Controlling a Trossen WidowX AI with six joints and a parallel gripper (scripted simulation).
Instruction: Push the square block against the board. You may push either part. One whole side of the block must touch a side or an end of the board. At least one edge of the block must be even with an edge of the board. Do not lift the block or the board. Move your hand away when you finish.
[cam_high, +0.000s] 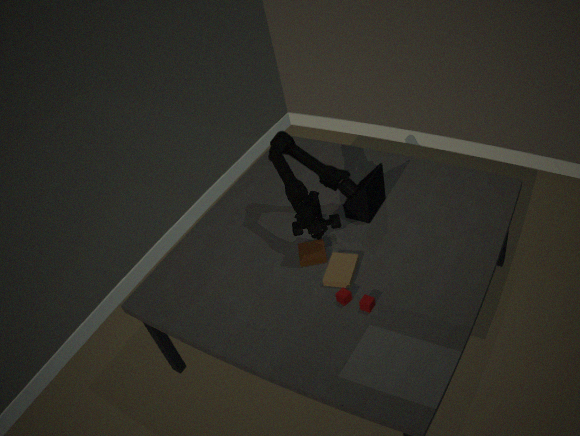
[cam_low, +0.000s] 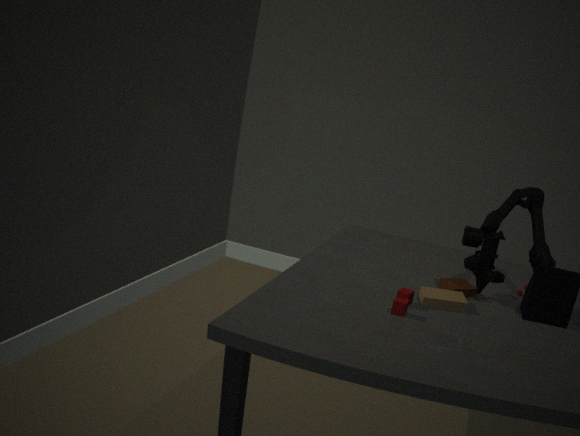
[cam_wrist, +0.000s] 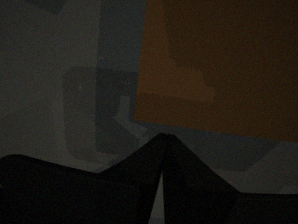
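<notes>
The orange-brown square block (cam_high: 312, 254) (cam_low: 456, 286) (cam_wrist: 225, 60) lies flat on the table. The tan rectangular board (cam_high: 341, 270) (cam_low: 442, 299) lies flat beside it, turned at a different angle. The block's nearest corner is close to the board's long side; whether they touch is unclear. My gripper (cam_high: 318, 237) (cam_low: 480, 291) (cam_wrist: 165, 141) is shut and empty, pointing down, with its tips low beside the block's side that faces the arm base. In the wrist view the tips are near one block corner; contact cannot be told.
Two red cubes (cam_high: 343, 296) (cam_high: 367, 303) stand just beyond the board's far end from the arm. The black arm base (cam_high: 367, 197) (cam_low: 550, 297) stands behind the gripper. Small red things (cam_low: 522, 290) show beside the base. A pale rectangle (cam_high: 402, 362) lies near the table's corner.
</notes>
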